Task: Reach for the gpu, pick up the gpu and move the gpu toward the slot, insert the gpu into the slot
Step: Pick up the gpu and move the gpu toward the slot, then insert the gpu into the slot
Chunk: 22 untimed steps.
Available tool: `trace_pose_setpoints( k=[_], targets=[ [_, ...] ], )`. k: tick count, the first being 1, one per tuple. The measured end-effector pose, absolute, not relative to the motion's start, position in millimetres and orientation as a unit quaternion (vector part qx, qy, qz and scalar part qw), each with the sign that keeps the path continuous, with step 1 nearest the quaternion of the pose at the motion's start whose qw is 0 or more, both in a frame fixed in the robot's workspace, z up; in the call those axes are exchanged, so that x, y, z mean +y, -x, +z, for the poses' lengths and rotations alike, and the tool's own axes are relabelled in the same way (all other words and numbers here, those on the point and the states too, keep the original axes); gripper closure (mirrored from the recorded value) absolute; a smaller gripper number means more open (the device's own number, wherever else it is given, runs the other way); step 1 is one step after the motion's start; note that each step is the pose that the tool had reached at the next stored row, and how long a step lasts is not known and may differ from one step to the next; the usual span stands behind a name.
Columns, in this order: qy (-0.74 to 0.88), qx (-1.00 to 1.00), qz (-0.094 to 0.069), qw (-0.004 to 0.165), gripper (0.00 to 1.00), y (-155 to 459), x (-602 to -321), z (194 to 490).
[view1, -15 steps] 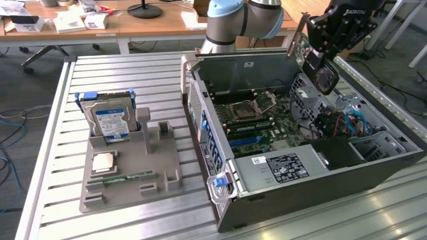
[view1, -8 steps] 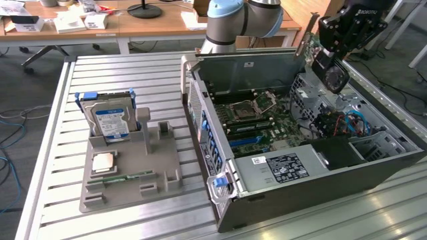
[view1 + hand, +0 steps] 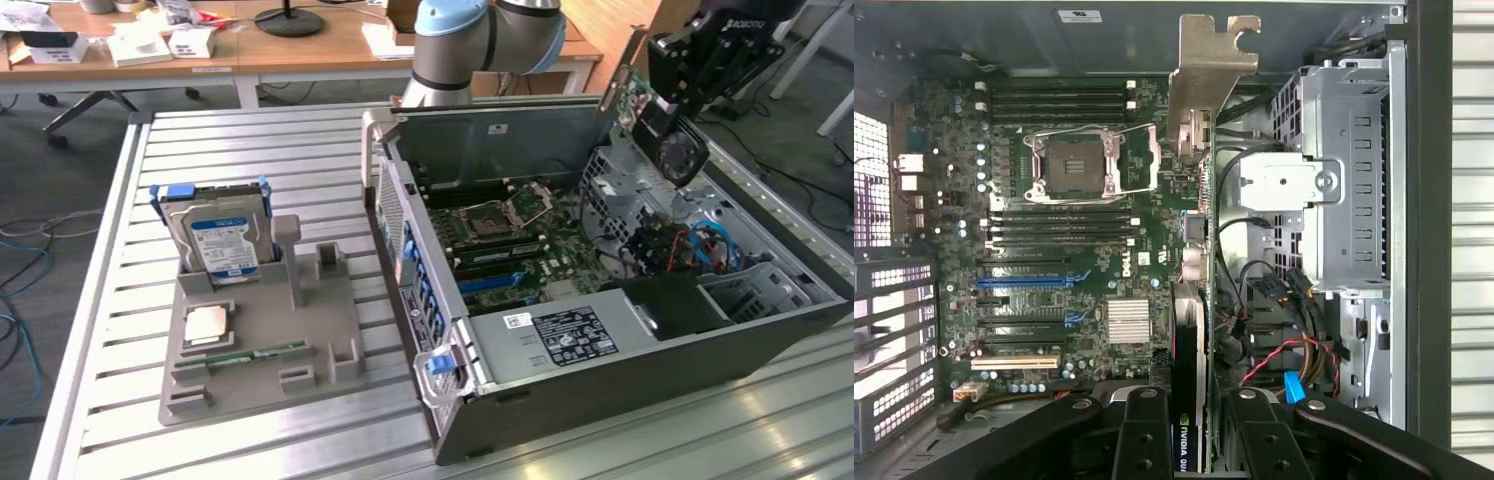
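gpu (image 3: 671, 145): held in the air over the far right corner of the open case as the exterior view shows it, tilted, round fan facing the camera, apart from the motherboard
end bracket (image 3: 1209, 70): pale metal, at the end of the card away from the claw; the wrist view shows the card edge-on
gripper (image 3: 1194, 420): clenched on the gpu, one black finger (image 3: 1144, 440) on each side of the card's dark end
slot (image 3: 1024, 282): long blue connector strip on the motherboard, nothing in it, well apart from the card
motherboard (image 3: 1054, 240): green, lying flat in the floor of the case
cpu socket (image 3: 1076, 165): square, silver-framed, with dark memory slots on two sides
drive cage (image 3: 1344, 170): grey perforated metal, beside the card, red and black cables near it
computer case (image 3: 400, 230): side panel off, lying on the slatted metal table (image 3: 240, 140)
power supply (image 3: 574, 335): labelled box at the near end of the case
holder (image 3: 267, 340): grey fixture on the exterior view's left
hard drive (image 3: 220, 240): blue-labelled, upright in the holder
memory stick (image 3: 247, 357): narrow, green, flat on the holder
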<state>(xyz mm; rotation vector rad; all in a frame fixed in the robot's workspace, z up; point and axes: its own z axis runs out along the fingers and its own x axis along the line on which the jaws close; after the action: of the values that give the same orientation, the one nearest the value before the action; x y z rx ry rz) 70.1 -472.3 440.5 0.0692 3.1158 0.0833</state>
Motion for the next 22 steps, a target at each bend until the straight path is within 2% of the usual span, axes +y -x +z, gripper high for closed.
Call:
trace_pose_setpoints(
  k=[22],
  targets=[
    [0.03,0.999,0.027,0.011,0.74,-70.1,-472.3,440.3]
  ],
)
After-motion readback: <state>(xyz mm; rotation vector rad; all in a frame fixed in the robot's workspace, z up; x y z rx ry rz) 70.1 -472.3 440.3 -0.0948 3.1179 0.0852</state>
